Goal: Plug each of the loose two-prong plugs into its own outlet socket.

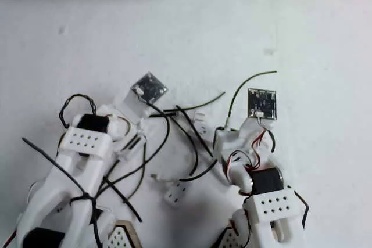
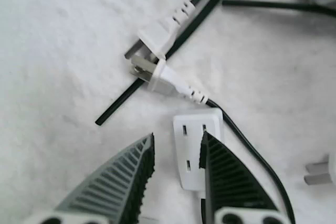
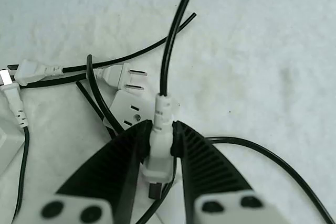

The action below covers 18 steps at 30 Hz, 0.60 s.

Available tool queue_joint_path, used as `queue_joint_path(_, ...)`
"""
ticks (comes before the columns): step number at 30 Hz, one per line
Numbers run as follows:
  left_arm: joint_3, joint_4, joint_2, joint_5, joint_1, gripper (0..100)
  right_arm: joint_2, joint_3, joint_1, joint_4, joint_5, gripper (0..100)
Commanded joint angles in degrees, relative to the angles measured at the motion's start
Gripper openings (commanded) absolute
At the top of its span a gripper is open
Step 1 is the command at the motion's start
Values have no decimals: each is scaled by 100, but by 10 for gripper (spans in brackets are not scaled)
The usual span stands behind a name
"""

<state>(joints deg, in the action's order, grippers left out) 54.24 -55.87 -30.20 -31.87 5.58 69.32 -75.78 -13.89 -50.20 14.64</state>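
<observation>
My left gripper (image 2: 177,139) is open just above the table. A white outlet socket (image 2: 190,153) lies face up between its fingers, partly under one of them. Two white two-prong plugs (image 2: 157,34) (image 2: 164,77) on black cords lie crossed just beyond it. My right gripper (image 3: 160,125) is shut on a white plug (image 3: 159,145), whose black cord (image 3: 170,51) runs away from the fingers. Beside that plug lies another white socket (image 3: 130,109), with a loose two-prong plug (image 3: 122,77) just past it. In the high view, both arms sit at the near edge, left (image 1: 87,143) and right (image 1: 261,190).
Black cords (image 1: 168,137) tangle across the table's middle between the arms. A white socket block (image 1: 174,193) lies near the front between them. Another plug (image 2: 319,172) pokes in at the left wrist view's edge. The far half of the white table (image 1: 186,33) is bare.
</observation>
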Motion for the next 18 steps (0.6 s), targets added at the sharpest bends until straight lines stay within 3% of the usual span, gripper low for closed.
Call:
queue_joint_path(1,-105,554,-251,413,145,161,75,44,-31,92,-44,17)
queue_joint_path(7,-114,721,48,422,418,161,75,44,-31,92,-44,17)
queue_joint_path(12,-457,1125,1349,396,277,159,75,44,-31,92,-53,17)
queue_joint_path(18,-985,325,1868,360,119,157,75,44,-31,92,-62,17)
